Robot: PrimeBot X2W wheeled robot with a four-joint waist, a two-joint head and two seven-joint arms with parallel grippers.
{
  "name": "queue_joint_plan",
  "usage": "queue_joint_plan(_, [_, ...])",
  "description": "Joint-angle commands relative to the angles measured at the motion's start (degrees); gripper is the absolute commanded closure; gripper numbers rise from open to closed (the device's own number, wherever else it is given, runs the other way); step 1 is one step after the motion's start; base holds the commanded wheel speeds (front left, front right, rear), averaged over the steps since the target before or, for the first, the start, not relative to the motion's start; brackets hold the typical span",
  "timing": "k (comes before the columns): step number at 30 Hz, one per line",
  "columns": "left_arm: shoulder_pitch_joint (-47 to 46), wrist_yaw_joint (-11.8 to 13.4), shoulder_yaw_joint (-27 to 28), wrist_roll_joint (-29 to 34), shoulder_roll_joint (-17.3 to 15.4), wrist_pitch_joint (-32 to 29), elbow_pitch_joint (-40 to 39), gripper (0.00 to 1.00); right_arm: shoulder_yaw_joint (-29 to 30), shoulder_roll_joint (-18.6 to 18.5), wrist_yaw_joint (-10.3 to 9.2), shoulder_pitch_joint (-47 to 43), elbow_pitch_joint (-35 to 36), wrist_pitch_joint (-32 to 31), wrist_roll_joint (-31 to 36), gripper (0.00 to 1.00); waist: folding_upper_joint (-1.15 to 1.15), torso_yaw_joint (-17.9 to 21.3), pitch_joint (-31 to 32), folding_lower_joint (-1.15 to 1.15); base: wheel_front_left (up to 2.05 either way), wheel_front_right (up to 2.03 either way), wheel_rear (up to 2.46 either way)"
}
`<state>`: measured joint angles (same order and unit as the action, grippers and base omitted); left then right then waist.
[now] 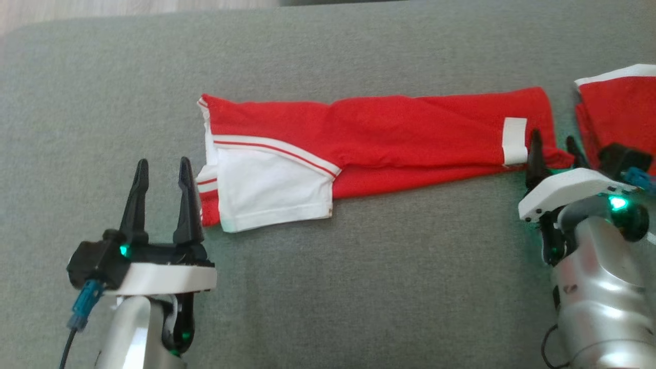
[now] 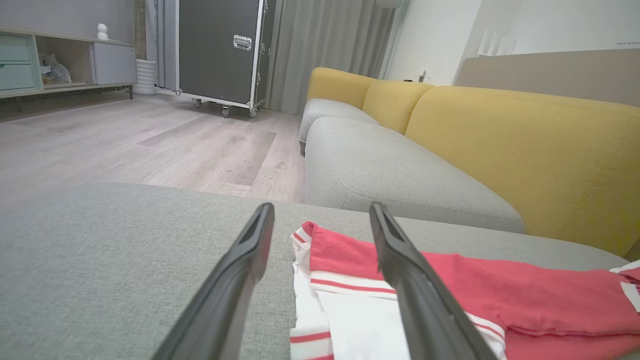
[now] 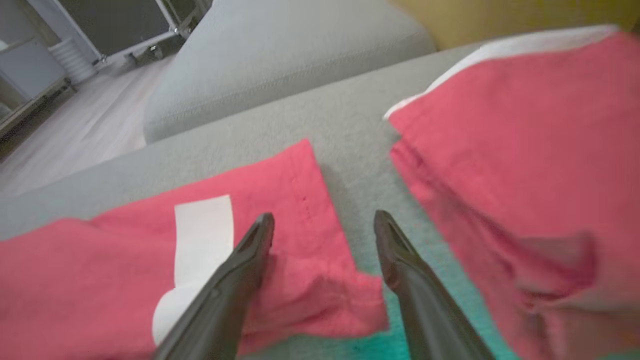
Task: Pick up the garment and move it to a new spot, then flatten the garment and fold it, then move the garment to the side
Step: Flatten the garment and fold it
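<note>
- Head view: garment (image 1: 410, 128) lay folded into a long red strip across the grey cushion (image 1: 359, 287), running left to right.
- White sleeve (image 1: 271, 189) with red stripes sat on top at the strip's left end; white label (image 1: 514, 139) was near the right end.
- Left gripper (image 1: 163, 165) sat at lower left, fingers spread and holding nothing; its inner finger was just beside the sleeve end. I couldn't tell whether it touched.
- Left wrist view: left gripper (image 2: 320, 212) pointed along the cushion, with the garment (image 2: 500, 295) lying under and past the right-hand finger; the other finger was over bare cushion.
- Right gripper (image 1: 553, 137) was at the strip's right end, beside the label.
- Right wrist view (blurred): right gripper (image 3: 325, 220) had its fingers apart, not clamped on the cloth. One finger was over the garment (image 3: 290, 185) next to the label (image 3: 204, 230), the other over grey cushion; the rumpled corner lay between them.
- Second red garment (image 1: 615, 113) with a white edge lay just right of the strip, a gap of cushion between them; also seen in the right wrist view (image 3: 525, 150).
- Yellow-backed sofa (image 2: 500, 145) stood behind the cushion.
</note>
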<state>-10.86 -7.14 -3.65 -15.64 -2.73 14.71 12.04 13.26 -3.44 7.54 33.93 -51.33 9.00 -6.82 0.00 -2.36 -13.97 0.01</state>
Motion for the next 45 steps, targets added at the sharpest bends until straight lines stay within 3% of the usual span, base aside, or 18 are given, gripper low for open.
queue_joint_plan(1, [-2.54,-0.22,1.41,0.15,-0.26,0.29,-1.66,0.0,-0.57,0.55,-0.05,2.09,-0.44,-0.65,0.93,0.0,0.0,-0.77,-0.8,-0.01,0.0,0.0,0.0])
queue_joint_plan(7, [-3.51,-0.3,0.93,0.32,-0.18,0.29,-1.58,0.0,0.0,0.56,-0.05,4.46,-8.13,-2.47,2.14,0.0,0.0,-1.21,-1.52,-0.01,0.0,0.0,0.0])
queue_joint_plan(8, [-3.65,-0.31,1.01,0.37,-0.18,0.29,-1.6,0.0,-0.24,0.56,-0.05,4.79,-9.04,-2.4,2.1,0.11,0.0,-1.16,-1.54,-0.01,0.0,0.0,0.0])
queue_joint_plan(9, [-3.76,-0.31,1.11,0.39,-0.17,0.29,-1.6,0.0,-0.45,0.56,-0.05,5.1,-9.77,-2.16,2.01,0.6,0.0,-1.06,-1.52,-0.01,0.0,0.0,0.0])
queue_joint_plan(10, [-3.85,-0.32,1.2,0.39,-0.17,0.29,-1.63,0.0,-0.82,0.56,-0.05,5.42,-10.36,-1.75,1.89,1.0,0.0,-0.91,-1.45,-0.01,0.0,0.0,0.0])
queue_joint_plan(16, [-3.61,-0.33,2.19,0.26,-0.16,0.29,-1.95,0.0,-2.56,0.13,-0.05,6.8,-10.49,2.23,2.32,1.0,0.0,0.88,-0.1,-0.01,0.0,0.0,0.0])
queue_joint_plan(24, [-2.96,-0.34,2.41,-0.63,-0.15,0.29,-2.57,0.0,-2.05,-5.07,-0.05,6.05,-6.51,4.75,3.12,1.0,0.0,2.91,2.07,-0.01,0.0,0.0,0.0])
queue_joint_plan(30, [-2.32,-0.35,2.62,-0.95,-0.15,0.29,-2.87,0.0,-4.79,-4.6,-0.05,5.34,-2.82,5.08,0.57,1.0,0.0,3.23,4.16,-0.01,0.0,0.0,0.0])
queue_joint_plan(41, [-0.5,-0.35,3.25,-0.79,-0.15,0.29,-4.13,0.0,-16.84,0.03,-0.05,4.85,3.58,1.38,-8.15,1.0,0.0,-0.33,8.81,-0.01,0.0,0.0,0.0])
queue_joint_plan(45, [-0.24,-0.35,2.89,-0.51,-0.15,0.29,-4.38,0.0,-24.86,0.52,-0.05,4.8,6.54,-1.17,-13.61,1.0,0.0,-4.03,9.44,-0.01,0.0,0.0,0.0])
